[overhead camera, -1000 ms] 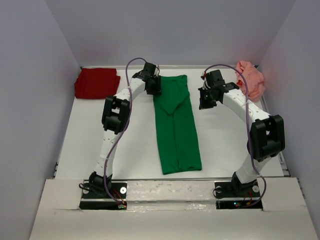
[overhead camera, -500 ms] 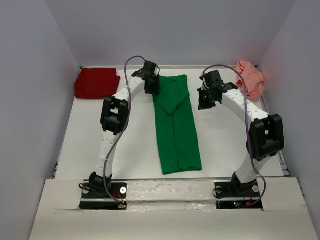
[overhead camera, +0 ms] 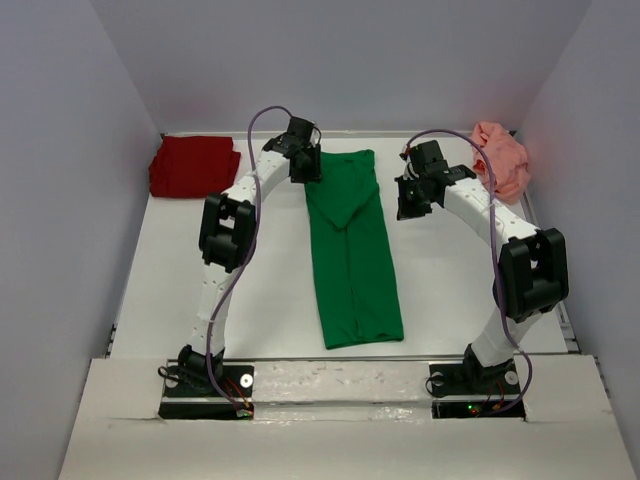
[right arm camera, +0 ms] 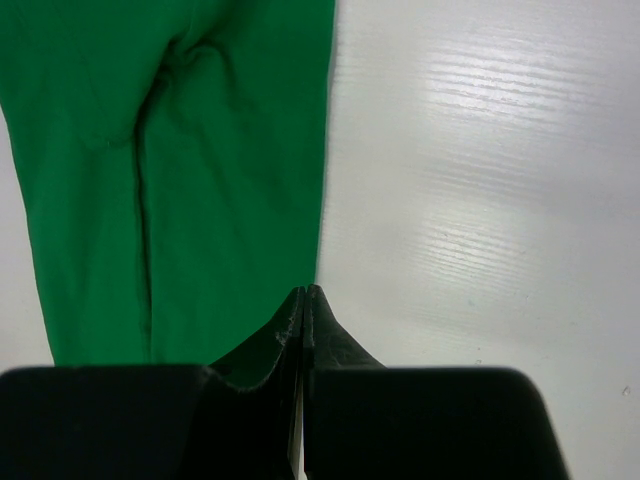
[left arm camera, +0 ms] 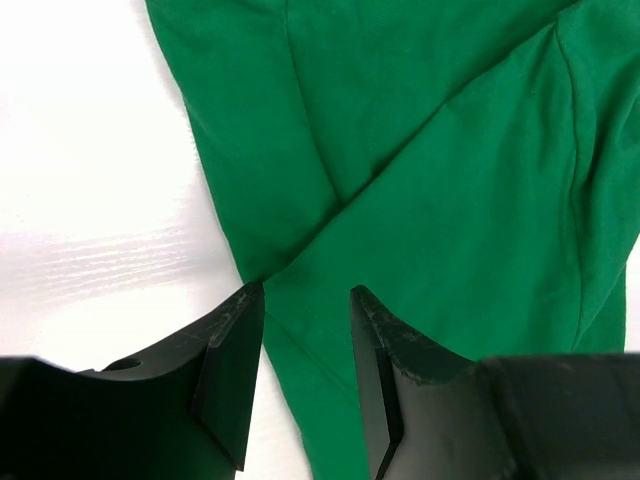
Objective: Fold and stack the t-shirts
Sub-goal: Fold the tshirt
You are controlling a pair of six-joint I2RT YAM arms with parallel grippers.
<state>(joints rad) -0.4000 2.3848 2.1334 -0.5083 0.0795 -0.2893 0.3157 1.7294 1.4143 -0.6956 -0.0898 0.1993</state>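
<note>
Top external: left end effector (overhead camera: 308,172) farther up green t-shirt (overhead camera: 352,250) than before

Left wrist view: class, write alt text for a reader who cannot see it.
A folded green t-shirt lies on a white table, filling the upper right. The black left gripper stands open at the bottom, straddling the shirt's left edge.

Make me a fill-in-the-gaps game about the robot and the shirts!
The folded t-shirt in the far left corner is dark ____.
The crumpled t-shirt in the far right corner is ____.
The left gripper has its jaws ____ over the green t-shirt.
The right gripper has its jaws ____.
Missing words: red, pink, open, shut.
</note>
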